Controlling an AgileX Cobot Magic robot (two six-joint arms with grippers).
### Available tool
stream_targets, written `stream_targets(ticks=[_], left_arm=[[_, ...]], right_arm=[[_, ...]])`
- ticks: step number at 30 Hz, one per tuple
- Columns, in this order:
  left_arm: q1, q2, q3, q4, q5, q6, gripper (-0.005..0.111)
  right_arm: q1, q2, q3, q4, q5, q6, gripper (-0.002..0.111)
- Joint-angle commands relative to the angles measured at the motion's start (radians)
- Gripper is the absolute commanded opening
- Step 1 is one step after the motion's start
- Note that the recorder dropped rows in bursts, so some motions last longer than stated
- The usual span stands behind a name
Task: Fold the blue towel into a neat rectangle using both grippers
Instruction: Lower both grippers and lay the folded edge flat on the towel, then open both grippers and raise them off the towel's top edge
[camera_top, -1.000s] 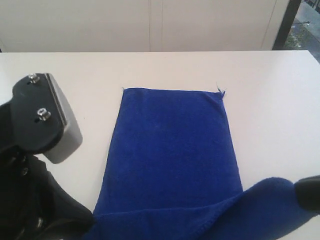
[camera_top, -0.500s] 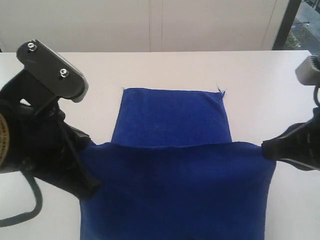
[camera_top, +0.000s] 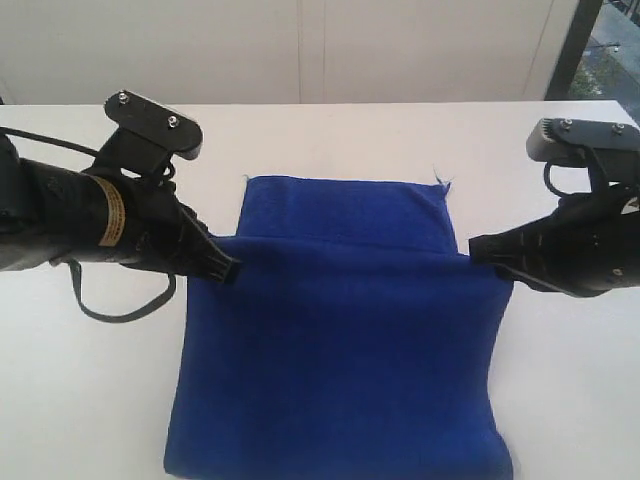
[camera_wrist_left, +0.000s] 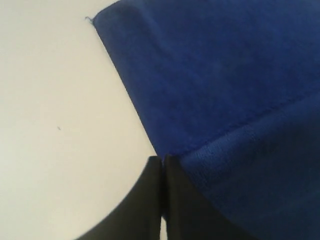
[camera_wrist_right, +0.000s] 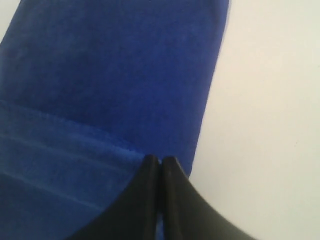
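Carried farther back, the blue towel (camera_top: 340, 350) now spans left claw (camera_top: 230, 270) and right claw (camera_top: 475, 247), each seemingly pinched shut on a corner, draping onto the table (camera_top: 90, 400). Soft, limp, light: corners give the best hold.

We saw a smooth, plain white tabletop (camera_top: 330, 140) running back to a pale cream panelled wall (camera_top: 300, 50). At the far right stood a dark upright frame (camera_top: 578, 45) beside a glass window (camera_top: 620, 45). We noticed one tiny dark speck (camera_wrist_left: 59, 128) on the tabletop.
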Motion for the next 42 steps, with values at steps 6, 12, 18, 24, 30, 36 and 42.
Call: stream_targets(ticks=[6, 12, 18, 24, 30, 36, 42], left_arm=[[0.092, 0.029, -0.089, 0.013, -0.104, 0.016, 0.0], [0.133, 0.156, -0.137, 0.013, -0.142, 0.016, 0.0], [0.176, 0.302, -0.193, 0.013, -0.233, 0.016, 0.0], [0.182, 0.361, -0.294, 0.013, -0.214, 0.02, 0.0], [0.201, 0.387, -0.4, 0.039, -0.162, 0.028, 0.0], [0.22, 0.514, -0.466, 0.039, -0.194, 0.012, 0.0], [0.222, 0.624, -0.526, 0.039, -0.229, 0.017, 0.0]], right_arm=[[0.005, 0.081, -0.133, -0.026, -0.081, -0.049, 0.0], [0.005, 0.206, -0.179, -0.026, -0.152, -0.049, 0.0], [0.005, 0.362, -0.216, -0.028, -0.226, -0.049, 0.0], [0.005, 0.416, -0.294, -0.036, -0.208, -0.049, 0.0], [0.0, 0.416, -0.416, -0.065, -0.157, -0.049, 0.0], [-0.024, 0.575, -0.464, -0.065, -0.209, -0.047, 0.0], [-0.024, 0.711, -0.506, -0.061, -0.277, -0.027, 0.0]])
